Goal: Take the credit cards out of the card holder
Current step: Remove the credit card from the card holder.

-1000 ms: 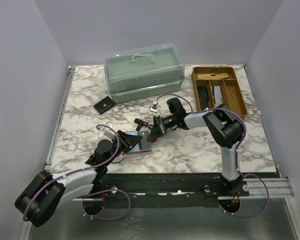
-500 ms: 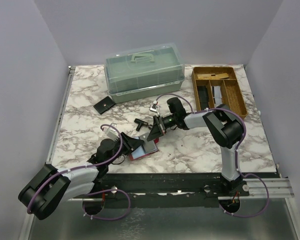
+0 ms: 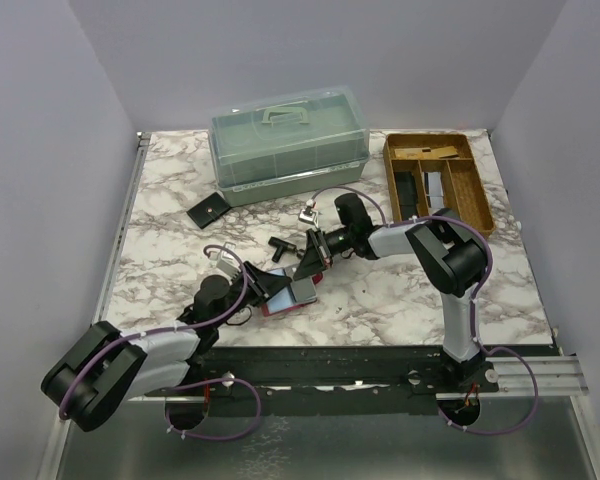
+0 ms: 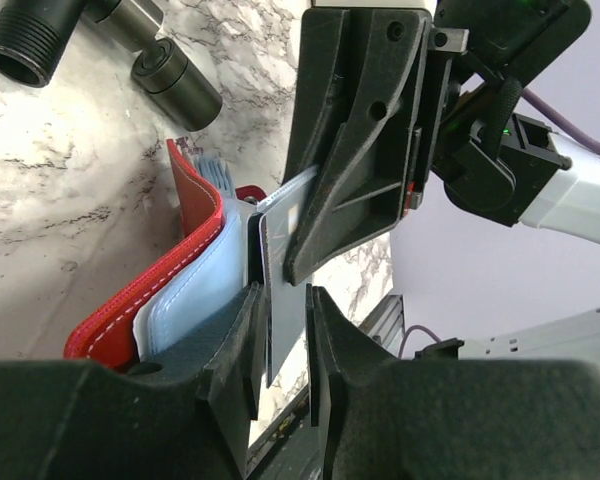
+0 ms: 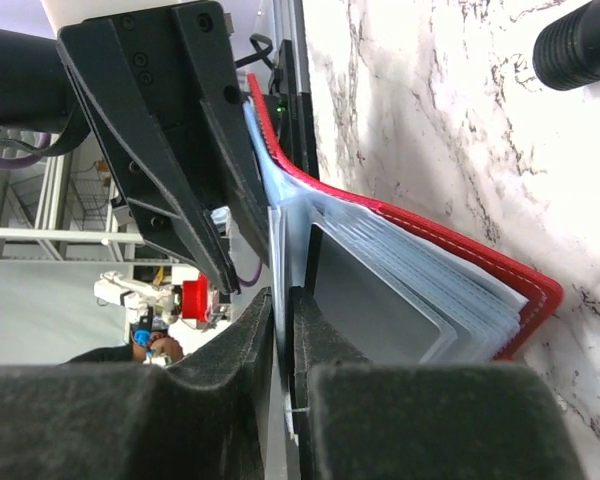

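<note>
The red card holder (image 3: 280,306) lies open near the table's front, with pale blue sleeves fanned out (image 4: 195,300). My left gripper (image 3: 265,283) comes from the left, and its jaws (image 4: 283,295) stand close on either side of a grey-blue leaf of the holder. My right gripper (image 3: 305,268) comes from the right. Its jaws (image 5: 282,295) are pressed shut on the thin pale edge of a credit card (image 4: 280,205) standing out of the holder. A silvery grey card (image 5: 380,300) sits in a sleeve beside it. The two grippers' fingertips almost touch.
A black T-shaped pipe fitting (image 3: 280,245) lies just behind the holder, and shows as black cylinders (image 4: 170,80) in the left wrist view. A green lidded box (image 3: 288,145) stands at the back, a wooden tray (image 3: 485,195) at the back right, and a black wallet (image 3: 209,210) at the left.
The holder and my left gripper have shifted right and toward the front edge, and the holder has turned. My right gripper has hardly moved, staying at the holder's top edge.
</note>
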Controlling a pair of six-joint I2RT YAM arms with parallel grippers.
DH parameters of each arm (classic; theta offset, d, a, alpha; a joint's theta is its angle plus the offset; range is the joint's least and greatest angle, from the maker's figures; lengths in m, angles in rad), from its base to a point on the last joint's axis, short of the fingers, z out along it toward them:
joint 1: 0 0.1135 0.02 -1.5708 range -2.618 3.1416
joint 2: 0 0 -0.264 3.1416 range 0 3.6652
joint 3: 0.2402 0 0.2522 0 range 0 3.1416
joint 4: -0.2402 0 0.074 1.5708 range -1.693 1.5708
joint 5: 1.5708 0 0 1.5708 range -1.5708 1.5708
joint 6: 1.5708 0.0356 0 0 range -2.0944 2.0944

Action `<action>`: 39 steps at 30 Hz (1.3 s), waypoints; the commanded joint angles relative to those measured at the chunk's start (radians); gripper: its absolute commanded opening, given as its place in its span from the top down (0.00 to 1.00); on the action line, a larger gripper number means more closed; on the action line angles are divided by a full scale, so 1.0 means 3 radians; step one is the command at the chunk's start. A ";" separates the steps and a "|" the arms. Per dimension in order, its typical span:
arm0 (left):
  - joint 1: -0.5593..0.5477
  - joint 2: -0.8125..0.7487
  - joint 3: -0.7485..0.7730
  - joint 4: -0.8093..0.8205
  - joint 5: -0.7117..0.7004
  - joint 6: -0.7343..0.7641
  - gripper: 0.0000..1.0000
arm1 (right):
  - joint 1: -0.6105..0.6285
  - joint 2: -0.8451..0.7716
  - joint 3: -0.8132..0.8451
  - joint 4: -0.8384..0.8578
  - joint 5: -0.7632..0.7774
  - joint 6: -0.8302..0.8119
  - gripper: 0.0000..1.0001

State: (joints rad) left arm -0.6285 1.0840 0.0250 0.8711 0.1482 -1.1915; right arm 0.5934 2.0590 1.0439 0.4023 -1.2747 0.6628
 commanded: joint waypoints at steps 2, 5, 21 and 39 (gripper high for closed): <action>0.0006 0.0156 0.0173 0.0360 0.0187 -0.0052 0.72 | 0.0001 -0.0058 -0.0059 0.0245 -0.0180 0.0167 0.92; 0.0004 0.0219 0.0209 0.0418 0.0197 -0.0091 0.72 | 0.0000 -0.0042 -0.0078 0.0362 -0.0226 0.0287 0.97; 0.0004 0.0273 0.0233 0.0674 0.0166 -0.0300 0.73 | 0.0001 -0.0038 -0.0160 0.1021 -0.0505 0.0874 0.82; 0.0007 0.0470 0.0185 0.0724 0.0285 -0.0411 0.83 | -0.0007 -0.0145 -0.0141 0.1040 -0.0531 0.0962 0.70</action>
State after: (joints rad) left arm -0.6273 1.1984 0.0708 1.0393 0.2050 -1.2919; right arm 0.5804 2.0548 1.0046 0.7082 -1.3930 0.9596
